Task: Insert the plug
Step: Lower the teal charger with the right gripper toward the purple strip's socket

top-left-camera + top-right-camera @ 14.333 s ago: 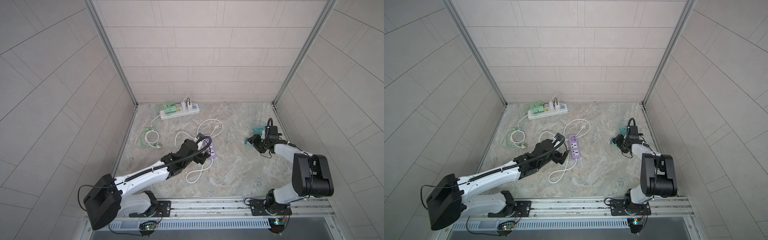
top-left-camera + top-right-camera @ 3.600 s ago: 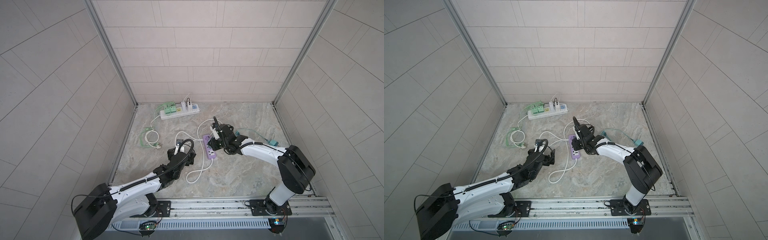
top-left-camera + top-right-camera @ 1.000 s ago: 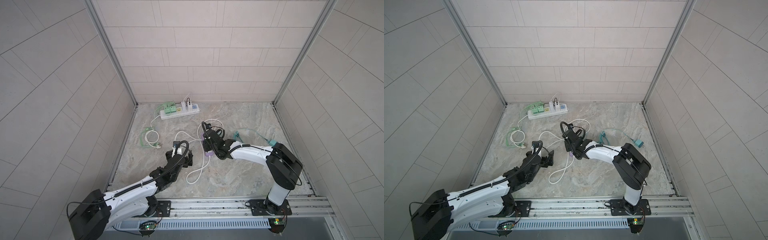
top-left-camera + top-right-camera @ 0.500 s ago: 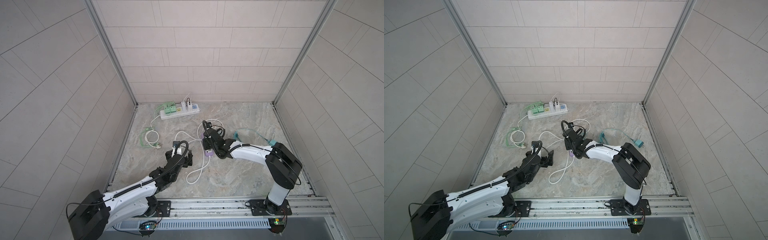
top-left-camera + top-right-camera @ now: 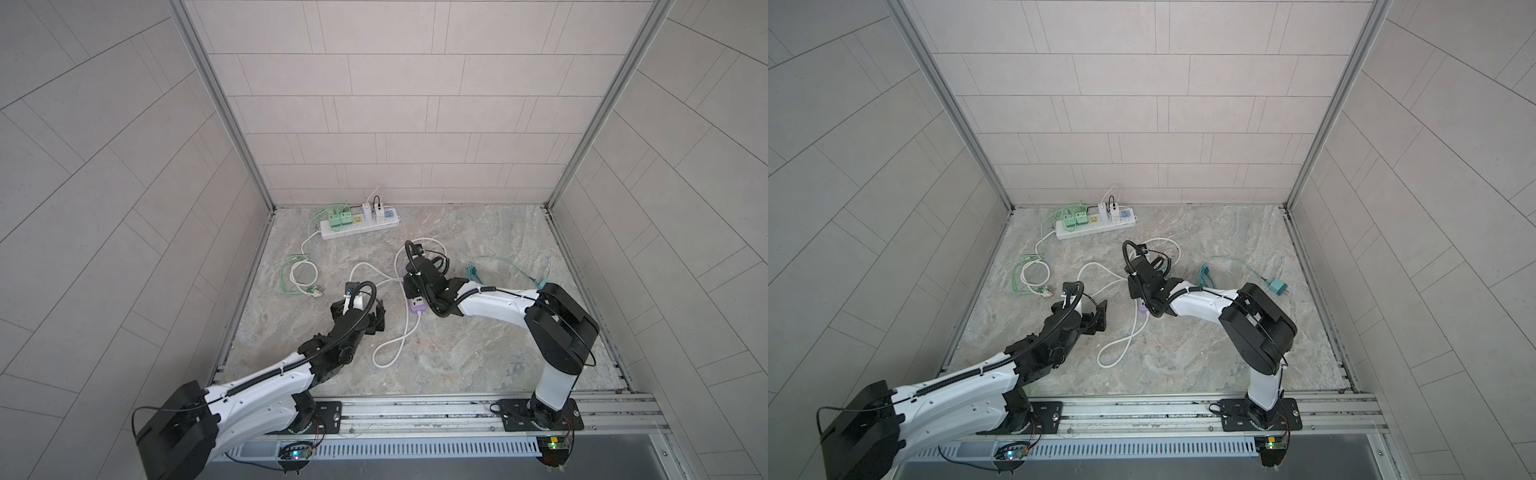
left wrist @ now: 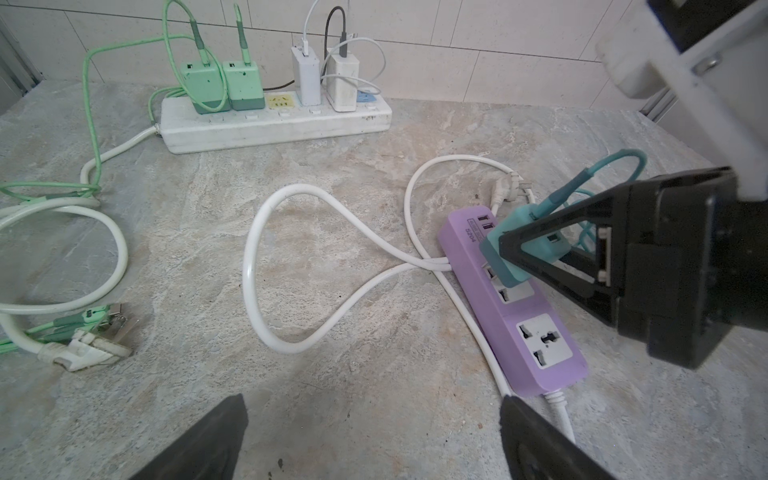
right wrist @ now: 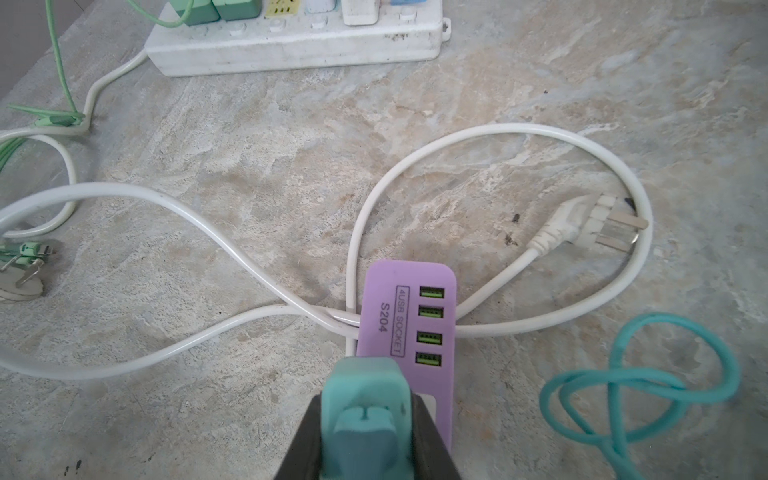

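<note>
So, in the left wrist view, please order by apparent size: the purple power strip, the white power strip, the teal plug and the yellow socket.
Largest: purple power strip and white power strip, similar in length; the purple one is nearer, so I do not rank them.
Then: teal plug, partly covered.
Smallest: yellow socket.

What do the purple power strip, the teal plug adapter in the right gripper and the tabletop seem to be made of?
Purple rectangular power strip: moulded plastic, smooth matte shell with rounded corners and printed lettering. Teal block-shaped plug adapter, clamped in the right gripper: likely plastic, faint satin sheen, softened edges. Veined grey-beige tabletop: stone or a stone-look laminate; the pictures cannot settle which.
</note>
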You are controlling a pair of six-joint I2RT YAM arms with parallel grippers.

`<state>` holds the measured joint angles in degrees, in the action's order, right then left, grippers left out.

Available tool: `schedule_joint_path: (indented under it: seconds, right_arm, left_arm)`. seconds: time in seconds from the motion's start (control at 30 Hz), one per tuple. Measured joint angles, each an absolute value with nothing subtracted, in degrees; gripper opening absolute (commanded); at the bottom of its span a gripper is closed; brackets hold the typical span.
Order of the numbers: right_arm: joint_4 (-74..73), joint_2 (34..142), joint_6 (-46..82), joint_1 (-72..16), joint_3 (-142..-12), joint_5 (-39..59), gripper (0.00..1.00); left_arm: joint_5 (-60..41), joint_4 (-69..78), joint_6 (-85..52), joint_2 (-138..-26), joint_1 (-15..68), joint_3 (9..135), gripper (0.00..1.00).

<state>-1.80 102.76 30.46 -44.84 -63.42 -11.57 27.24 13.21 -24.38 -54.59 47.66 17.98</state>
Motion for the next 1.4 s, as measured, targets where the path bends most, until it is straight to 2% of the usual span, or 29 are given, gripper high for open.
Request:
schedule_joint_path:
  seconds: [0.9, 1.4]
  right_arm:
    - [2.96, 101.62, 36.29, -44.99, -63.7, -13.15, 0.0]
    - [5.39, 104.97, 39.55, -45.43, -66.17, -13.5, 0.0]
  left_arm:
    - [27.33, 12.16, -24.4, -51.53, 47.66, 17.82, 1.0]
    - [27.57, 10.92, -24.4, -49.76, 47.64, 17.69, 1.0]
